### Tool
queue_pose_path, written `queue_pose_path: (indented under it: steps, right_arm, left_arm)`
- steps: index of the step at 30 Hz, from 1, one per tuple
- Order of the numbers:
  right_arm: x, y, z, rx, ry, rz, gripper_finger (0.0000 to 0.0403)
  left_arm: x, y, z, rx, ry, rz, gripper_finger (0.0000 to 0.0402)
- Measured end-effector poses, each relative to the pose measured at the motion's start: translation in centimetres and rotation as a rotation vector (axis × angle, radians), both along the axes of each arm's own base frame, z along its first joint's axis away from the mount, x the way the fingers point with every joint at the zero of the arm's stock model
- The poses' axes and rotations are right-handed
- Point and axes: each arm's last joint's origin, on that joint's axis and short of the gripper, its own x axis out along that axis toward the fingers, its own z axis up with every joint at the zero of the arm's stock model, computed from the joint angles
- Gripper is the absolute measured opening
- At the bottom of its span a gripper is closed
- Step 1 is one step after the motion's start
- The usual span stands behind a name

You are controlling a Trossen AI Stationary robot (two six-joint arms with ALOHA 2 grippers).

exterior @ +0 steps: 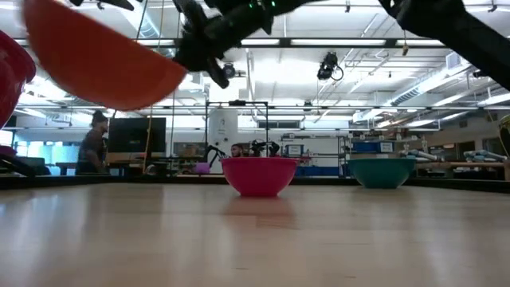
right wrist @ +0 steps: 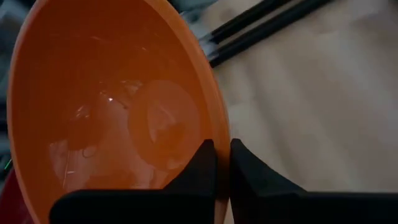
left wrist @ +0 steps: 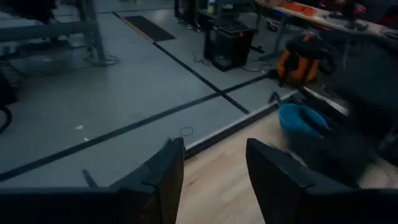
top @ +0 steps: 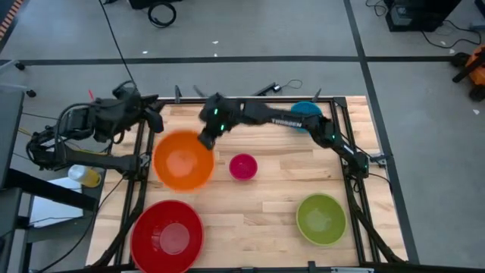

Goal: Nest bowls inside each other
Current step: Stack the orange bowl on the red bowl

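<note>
An orange bowl [top: 183, 159] hangs over the table's left middle, with my right gripper [right wrist: 222, 167] shut on it; the right arm reaches over from the far right. Standing on the table on their bases are a pink bowl [top: 243, 166] at the middle, a red bowl [top: 167, 233] at the near left, a lime green bowl [top: 320, 218] at the near right, and a blue bowl [top: 306, 112] at the far right, partly under the right arm. My left gripper [left wrist: 214, 180] is open, drawn back at the far left corner, holding nothing. My right gripper holds the orange bowl by its rim [right wrist: 221, 132], on the bowl's far right side. One finger [right wrist: 200, 167] is inside the bowl and the other outside. The fingers slant down from the table's far right. The bowl [exterior: 96, 56] is lifted clear of the table and tilted.
Bare wood lies between the pink bowl [exterior: 258, 175] and the table's near edge. Dark frame rails run along the table's left, right and far sides. A person stands in the room far beyond the table [exterior: 94, 143].
</note>
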Motion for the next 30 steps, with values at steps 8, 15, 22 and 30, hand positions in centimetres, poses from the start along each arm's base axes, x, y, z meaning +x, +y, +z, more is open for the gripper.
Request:
queue_pose_path:
  steps: [8,15,22,30]
  right_arm:
    - [2.0,8.6,0.6,-0.026,-0.199,0.201,0.0022]
    - [2.0,13.8,1.0,-0.053,-0.259,0.284,0.0023]
    - [1.8,18.8,-0.9,-0.128,-0.273,0.293,0.0037]
    - [1.7,19.7,-2.3,-0.175,-0.244,0.125,0.0071]
  left_arm:
    - [0.8,0.1,-1.3,-0.087,-0.036,0.026,0.0173]
    - [2.1,0.1,-2.3,-0.207,-0.068,0.033,0.0173]
    - [4.1,0.1,-3.0,-0.312,-0.060,-0.004,0.0173]
    - [6.1,0.1,-4.0,-0.343,0.025,-0.048,0.0173]
